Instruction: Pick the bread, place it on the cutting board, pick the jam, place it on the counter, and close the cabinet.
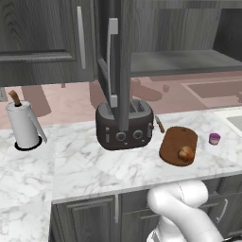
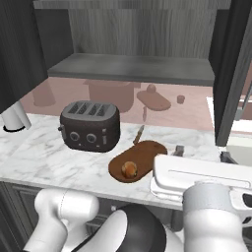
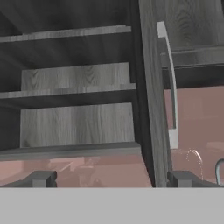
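Note:
The bread (image 1: pixel 185 153) (image 2: pixel 129 169) lies on the near end of the cutting board (image 1: pixel 176 142) (image 2: pixel 145 153), to the right of the toaster. The jam (image 1: pixel 214 138) stands on the counter (image 1: pixel 94 165) just right of the board. Above them, the cabinet (image 1: pixel 179 61) (image 2: pixel 133 66) is open, its doors (image 1: pixel 112 61) (image 2: pixel 236 74) swung out. My gripper (image 3: pixel 113 179) (image 2: pixel 202 153) is open with nothing between its fingers. It hovers right of the board and faces the cabinet shelves (image 3: pixel 76 124) and the edge of a door with its silver handle (image 3: pixel 169 78).
A dark toaster (image 1: pixel 124 124) (image 2: pixel 91 125) stands mid-counter under the left door. A paper towel holder (image 1: pixel 23 124) is at the far left. A sink edge (image 1: pixel 234 120) lies at the right. The pink backsplash runs behind.

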Tool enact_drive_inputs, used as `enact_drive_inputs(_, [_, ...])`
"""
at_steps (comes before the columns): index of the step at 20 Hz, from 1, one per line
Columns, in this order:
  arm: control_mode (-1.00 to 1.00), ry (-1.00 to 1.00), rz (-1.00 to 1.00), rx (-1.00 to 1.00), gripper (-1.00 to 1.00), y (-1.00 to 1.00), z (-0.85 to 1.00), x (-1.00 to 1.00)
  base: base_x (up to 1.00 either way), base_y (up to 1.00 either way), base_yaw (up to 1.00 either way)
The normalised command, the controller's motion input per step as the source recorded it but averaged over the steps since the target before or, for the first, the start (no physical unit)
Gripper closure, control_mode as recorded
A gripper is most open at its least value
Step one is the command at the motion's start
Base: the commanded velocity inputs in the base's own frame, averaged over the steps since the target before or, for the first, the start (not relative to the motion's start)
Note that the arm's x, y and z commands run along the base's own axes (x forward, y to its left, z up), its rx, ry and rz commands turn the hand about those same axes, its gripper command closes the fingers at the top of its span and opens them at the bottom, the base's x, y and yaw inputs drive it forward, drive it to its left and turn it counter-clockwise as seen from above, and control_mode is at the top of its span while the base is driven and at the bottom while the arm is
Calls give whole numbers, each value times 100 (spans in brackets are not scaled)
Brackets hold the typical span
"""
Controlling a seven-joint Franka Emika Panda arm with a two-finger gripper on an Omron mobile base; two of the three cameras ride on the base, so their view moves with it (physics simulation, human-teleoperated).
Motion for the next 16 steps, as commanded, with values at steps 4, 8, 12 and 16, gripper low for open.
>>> enact_drive_inputs(4, [-100,-3,0,0,-100,-18,0,0,0,0,0])
enact_drive_inputs(8, [-100,-2,0,0,-100,-14,0,0,0,0,0])
enact_drive_inputs(12, [-100,-1,2,0,-100,-9,0,0,0,0,0])
enact_drive_inputs(16, [-100,0,1,0,-100,-5,0,0,0,0,0])
